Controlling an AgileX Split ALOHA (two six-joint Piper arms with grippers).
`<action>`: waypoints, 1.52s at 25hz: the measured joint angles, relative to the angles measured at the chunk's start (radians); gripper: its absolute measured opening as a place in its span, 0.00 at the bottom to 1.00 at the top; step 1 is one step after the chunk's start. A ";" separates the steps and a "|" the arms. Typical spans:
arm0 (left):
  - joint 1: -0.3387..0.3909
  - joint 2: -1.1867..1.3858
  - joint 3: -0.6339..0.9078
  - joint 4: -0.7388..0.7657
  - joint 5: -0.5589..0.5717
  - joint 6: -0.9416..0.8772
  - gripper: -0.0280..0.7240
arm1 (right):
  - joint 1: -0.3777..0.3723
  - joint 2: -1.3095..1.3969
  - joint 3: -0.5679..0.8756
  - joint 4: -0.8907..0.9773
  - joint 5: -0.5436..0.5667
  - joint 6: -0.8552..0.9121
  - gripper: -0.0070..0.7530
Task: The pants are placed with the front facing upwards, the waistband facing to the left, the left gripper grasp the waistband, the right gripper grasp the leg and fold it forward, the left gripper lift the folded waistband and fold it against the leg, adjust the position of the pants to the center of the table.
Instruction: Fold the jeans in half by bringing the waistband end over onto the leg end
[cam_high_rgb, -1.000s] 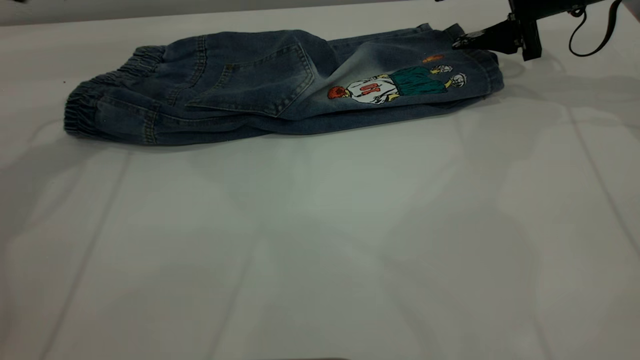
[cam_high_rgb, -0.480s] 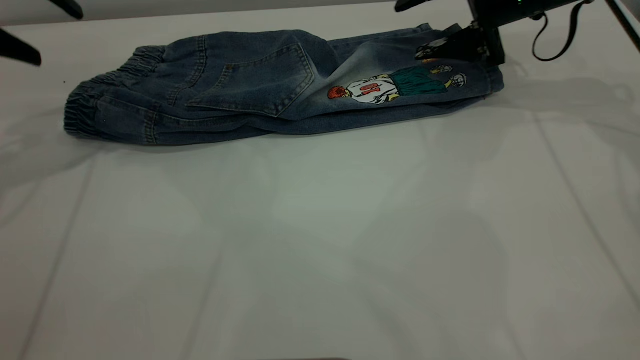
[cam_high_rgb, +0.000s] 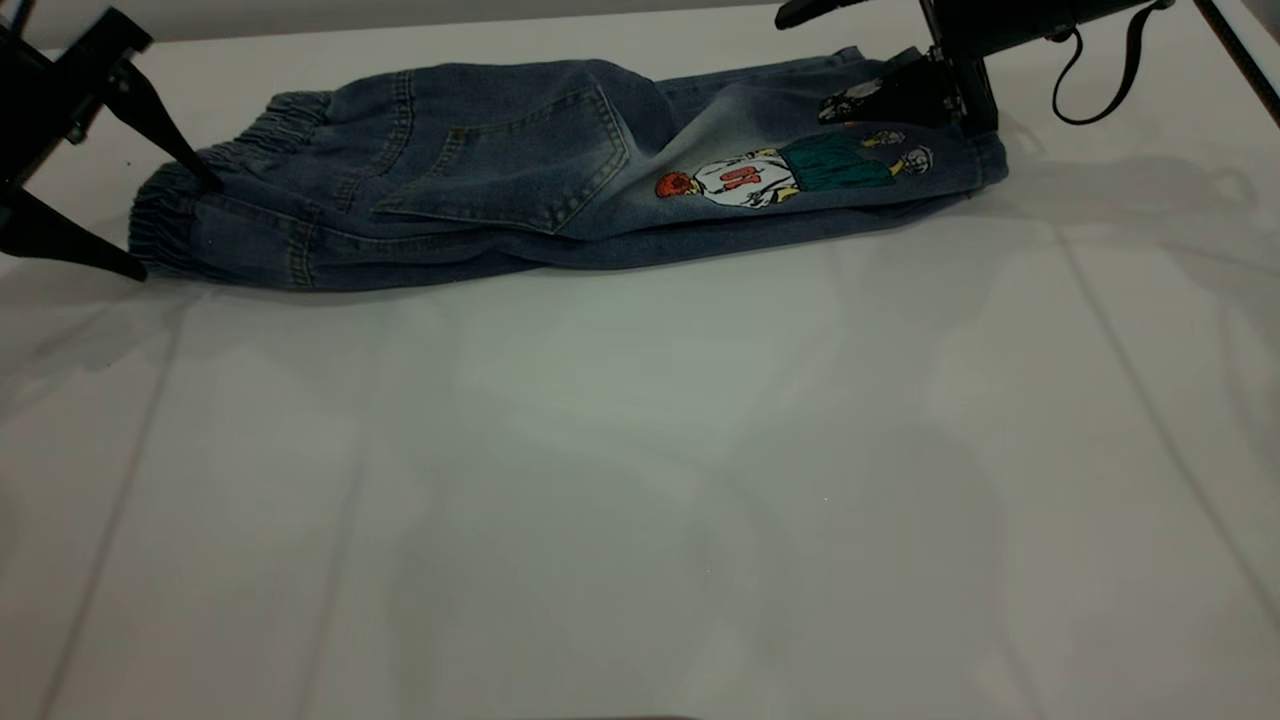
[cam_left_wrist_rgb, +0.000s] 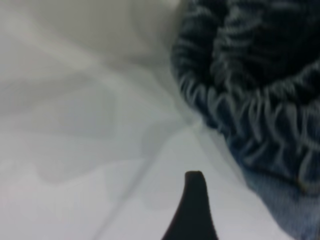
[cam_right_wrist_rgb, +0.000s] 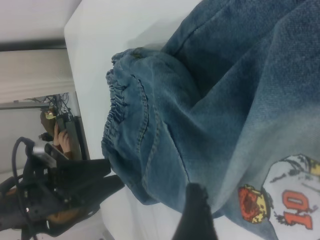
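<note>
At the waistband (cam_high_rgb: 175, 205) the left gripper (cam_high_rgb: 175, 225) gapes empty; right gripper's (cam_high_rgb: 850, 70) jaws likely spread — print (cam_right_wrist_rgb: 295, 207) reads "10".

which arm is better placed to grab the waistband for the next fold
The left. The left gripper sits open right at the waistband on the pants' left end, fingers spread either side. The right gripper is over the leg cuff at the far end.

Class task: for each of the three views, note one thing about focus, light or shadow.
Exterior view: dim, soft arm shadows across the table. Left wrist view: out of focus, the waistband ruching smeared. Right wrist view: brighter, denim weave of the pants sharp, near fingertip blurred.
</note>
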 joint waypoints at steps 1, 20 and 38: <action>0.000 0.002 -0.006 0.000 -0.011 0.004 0.78 | 0.000 0.000 0.000 0.000 0.000 0.000 0.65; 0.000 0.090 -0.014 -0.198 -0.117 0.266 0.66 | 0.000 0.000 0.000 -0.034 -0.002 0.000 0.65; -0.001 -0.056 -0.014 -0.026 -0.094 0.300 0.14 | 0.282 0.000 -0.204 -0.144 -0.125 0.093 0.63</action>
